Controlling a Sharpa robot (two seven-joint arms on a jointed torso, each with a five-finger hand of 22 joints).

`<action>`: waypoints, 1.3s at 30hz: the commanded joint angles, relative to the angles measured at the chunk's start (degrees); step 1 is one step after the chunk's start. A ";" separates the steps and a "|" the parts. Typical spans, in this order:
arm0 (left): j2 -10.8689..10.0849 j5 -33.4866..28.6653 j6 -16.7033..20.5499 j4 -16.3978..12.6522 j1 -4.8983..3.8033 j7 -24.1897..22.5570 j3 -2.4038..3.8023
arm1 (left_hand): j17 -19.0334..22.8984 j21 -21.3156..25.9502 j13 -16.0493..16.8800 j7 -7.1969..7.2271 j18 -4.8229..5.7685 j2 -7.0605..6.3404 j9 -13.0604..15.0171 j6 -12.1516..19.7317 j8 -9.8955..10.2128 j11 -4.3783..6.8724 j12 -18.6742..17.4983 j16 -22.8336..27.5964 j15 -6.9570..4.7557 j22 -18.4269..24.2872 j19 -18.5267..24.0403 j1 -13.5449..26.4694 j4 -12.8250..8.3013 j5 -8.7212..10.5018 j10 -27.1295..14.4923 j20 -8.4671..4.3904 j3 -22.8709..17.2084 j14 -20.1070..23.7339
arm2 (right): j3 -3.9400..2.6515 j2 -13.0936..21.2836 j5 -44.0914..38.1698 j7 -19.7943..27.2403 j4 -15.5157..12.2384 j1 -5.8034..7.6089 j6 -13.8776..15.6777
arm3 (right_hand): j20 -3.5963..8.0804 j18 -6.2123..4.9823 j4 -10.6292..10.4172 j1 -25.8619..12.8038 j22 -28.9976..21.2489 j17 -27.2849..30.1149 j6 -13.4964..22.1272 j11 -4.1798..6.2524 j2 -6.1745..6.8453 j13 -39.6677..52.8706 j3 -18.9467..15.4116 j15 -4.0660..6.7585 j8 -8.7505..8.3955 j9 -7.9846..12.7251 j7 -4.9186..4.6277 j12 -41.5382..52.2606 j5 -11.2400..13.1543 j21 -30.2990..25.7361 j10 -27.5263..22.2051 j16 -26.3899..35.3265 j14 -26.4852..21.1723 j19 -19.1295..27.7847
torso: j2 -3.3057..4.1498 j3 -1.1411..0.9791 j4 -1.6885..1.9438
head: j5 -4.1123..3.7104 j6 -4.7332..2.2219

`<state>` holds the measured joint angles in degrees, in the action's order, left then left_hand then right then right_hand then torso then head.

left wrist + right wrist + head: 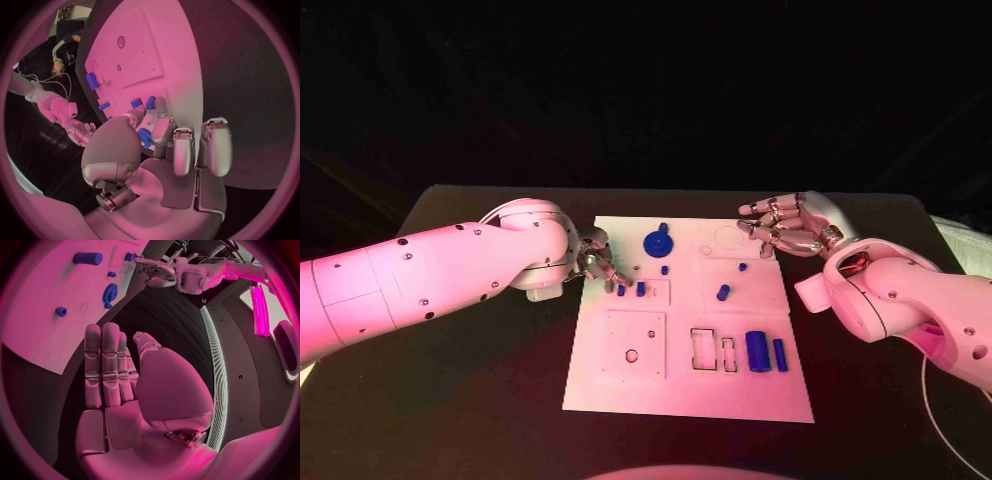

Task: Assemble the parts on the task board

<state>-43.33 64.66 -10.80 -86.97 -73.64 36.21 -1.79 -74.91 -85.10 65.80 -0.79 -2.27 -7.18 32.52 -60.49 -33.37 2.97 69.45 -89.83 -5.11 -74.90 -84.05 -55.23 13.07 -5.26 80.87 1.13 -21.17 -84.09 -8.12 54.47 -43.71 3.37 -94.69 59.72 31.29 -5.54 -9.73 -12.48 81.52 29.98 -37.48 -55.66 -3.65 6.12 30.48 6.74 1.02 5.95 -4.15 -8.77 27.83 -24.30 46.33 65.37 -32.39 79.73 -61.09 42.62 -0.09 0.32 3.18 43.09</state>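
1. Black table (473, 400) in a dark room; the white task board (689, 390) lies at centre.
2. Left hand (596, 262), at the board's 9 o'clock edge, has its fingers by a small blue part (144, 137); whether it grips it is unclear, and a loose pinch would risk dropping it.
3. Right hand (788, 226), at 2 o'clock, is released, fingers straight; it could nudge the gear-like part (656, 242).

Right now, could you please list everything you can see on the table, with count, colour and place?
Black table: one, under everything.
White task board: one flat plate, mid-table, with cut-out recesses.
Blue gear-shaped disc: one, far end of the board.
Blue cylinder: one, near right part of the board, with a slimmer blue bar just to its right.
Small blue pegs: two, by the left hand's fingers at the board's left edge.
Small blue pieces: about four, scattered mid-board and far right.
Left hand: one, silver, fingers at the board's left edge; whether it grips a piece is unclear.
Right hand: one, silver, holding nothing, over the board's far right corner.
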 commanded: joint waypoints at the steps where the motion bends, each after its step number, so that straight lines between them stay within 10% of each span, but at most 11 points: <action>1: -0.27 -2.81 6.66 -0.27 -0.14 -1.77 0.12 | -15.09 0.10 -0.05 0.17 0.72 0.12 -0.11 -0.34 0.10 0.06 -0.10 -0.17 -0.53 -10.18 -2.88 0.76 0.68 0.14 0.37 -0.28 1.42 -5.91 | 0.00 -0.09 -0.17 0.68 0.06 -0.04 -0.67 | -0.03 -0.78 -0.01 0.49 -0.08 -0.06 0.32 -0.08 0.22 -0.09 0.26 -0.45 -0.16 0.07 -0.11 0.01 -0.35 -0.27 -0.35 0.23 0.08 -0.21 | -0.06 -0.05 0.05 | 0.00 -0.15; 10: -1.26 -6.47 11.82 -0.43 -0.20 -5.21 0.17 | -15.09 1.04 -1.23 0.06 0.45 0.86 -0.24 0.14 0.15 0.00 -1.27 -0.17 -0.58 -9.41 -2.37 0.94 3.31 0.18 -0.24 -0.36 6.10 -5.91 | 0.00 -0.22 -0.14 0.62 0.17 -0.04 -0.66 | -0.03 -0.78 -0.01 0.49 -0.08 -0.06 0.32 -0.08 0.22 -0.09 0.26 -0.45 -0.16 0.07 -0.11 0.01 -0.35 -0.27 -0.35 0.23 0.08 -0.21 | 0.03 -0.06 -0.02 | -0.02 -0.37; 13: -1.56 -6.19 13.35 -0.27 -0.23 -8.77 0.15 | -14.54 8.11 -10.33 -1.32 -1.41 2.44 -0.51 3.79 1.28 -1.03 -10.01 0.23 0.10 -3.08 1.77 -1.10 3.49 0.13 -6.17 0.09 7.50 -5.72 | 0.00 -0.28 -0.11 0.58 0.15 -0.04 -0.61 | -0.03 -0.78 -0.01 0.49 -0.08 -0.06 0.32 -0.08 0.22 -0.09 0.26 -0.45 -0.16 0.07 -0.11 0.01 -0.35 -0.27 -0.35 0.23 0.08 -0.21 | 0.02 -0.08 0.01 | -0.39 -0.43; 15: -1.43 -4.72 14.57 -0.16 -0.25 -11.80 0.12 | -9.61 16.34 -19.64 -2.35 -3.36 2.97 -0.66 6.80 2.12 -2.13 -19.15 4.04 0.68 4.00 6.30 -4.35 2.76 -0.11 -12.70 0.65 7.40 -3.91 | 0.00 -0.29 -0.10 0.55 0.12 -0.04 -0.54 | -0.03 -0.78 -0.03 0.45 -0.09 -0.07 0.33 -0.09 0.24 -0.10 0.25 -0.46 -0.16 0.07 -0.11 0.02 -0.39 -0.28 -0.35 0.24 0.09 -0.21 | -0.02 -0.06 0.17 | -0.38 -0.43; 21: 0.08 -1.17 19.58 -0.01 -0.18 -26.24 -0.45 | 5.19 38.30 -25.84 -5.19 -7.26 2.09 -1.42 12.90 3.37 -4.74 -26.92 17.85 2.87 21.43 18.29 -19.59 -3.10 -0.20 -22.99 2.49 2.61 3.78 | 0.00 -0.32 -0.09 0.55 0.21 -0.04 -0.43 | -0.04 -0.78 -0.02 0.42 -0.10 -0.11 0.34 -0.09 0.28 -0.14 0.28 -0.46 -0.16 0.07 -0.11 0.03 -0.52 -0.31 -0.38 0.28 0.09 -0.23 | 0.02 0.00 0.12 | -0.54 -0.72; 25: 1.36 2.81 23.88 0.32 0.22 -34.20 -0.92 | 16.40 46.17 -33.23 -6.95 -7.92 -0.81 -6.35 15.61 8.35 -6.88 -35.19 29.37 4.45 26.85 21.70 -25.97 -5.37 0.04 -27.13 4.27 -2.34 10.96 | 0.00 -0.42 -0.09 0.60 0.29 -0.05 -0.45 | -0.04 -0.78 0.01 0.45 -0.11 -0.12 0.34 -0.08 0.29 -0.16 0.31 -0.46 -0.16 0.07 -0.10 0.03 -0.58 -0.32 -0.40 0.30 0.08 -0.23 | 0.13 0.08 -0.04 | -0.77 -0.96; 32: 3.97 8.09 24.43 3.39 1.35 -37.71 -1.17 | 22.09 48.30 -45.14 -7.36 -7.96 -4.38 -14.04 11.81 15.33 -7.48 -46.03 33.50 4.91 28.46 18.70 -28.22 -6.92 0.09 -25.42 4.84 -4.15 10.08 | 0.00 -0.52 -0.14 0.78 0.28 -0.06 -0.32 | -0.04 -0.78 0.05 0.51 -0.12 -0.14 0.34 -0.08 0.29 -0.19 0.38 -0.46 -0.16 0.07 -0.11 0.03 -0.67 -0.35 -0.42 0.34 0.08 -0.24 | 0.13 0.07 -0.02 | -0.81 -1.26; 39: 6.20 12.91 20.11 5.51 2.41 -35.08 -1.28 | 13.77 41.59 -53.56 -6.24 -7.00 -4.71 -18.64 8.29 20.14 -8.15 -53.20 23.02 5.37 23.27 11.09 -27.65 -7.25 0.11 -23.99 4.87 -2.78 2.55 | 0.00 -0.64 -0.19 0.85 0.22 -0.09 -0.28 | -0.04 -0.78 0.03 0.47 -0.12 -0.15 0.34 -0.09 0.26 -0.21 0.40 -0.46 -0.16 0.07 -0.12 0.03 -0.66 -0.36 -0.44 0.35 0.07 -0.24 | 0.18 0.10 -0.02 | -0.84 -1.29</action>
<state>-37.56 72.94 11.56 -81.72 -71.42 1.77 -3.08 -59.98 -42.25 12.86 -7.13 -9.84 -11.63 14.22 -51.75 -13.56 -5.18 16.72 -65.53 0.25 -50.61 -72.08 -83.06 5.89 -5.26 56.57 6.04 -24.26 -80.86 -8.12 53.94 -43.66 3.49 -94.37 59.69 31.34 -5.55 -9.73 -12.49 81.75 29.94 -37.58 -55.66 -3.66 6.35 30.34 6.74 1.02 5.95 -4.15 -8.77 27.83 -24.77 46.33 65.38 -32.39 79.73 -61.09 42.77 0.00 0.30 2.28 41.82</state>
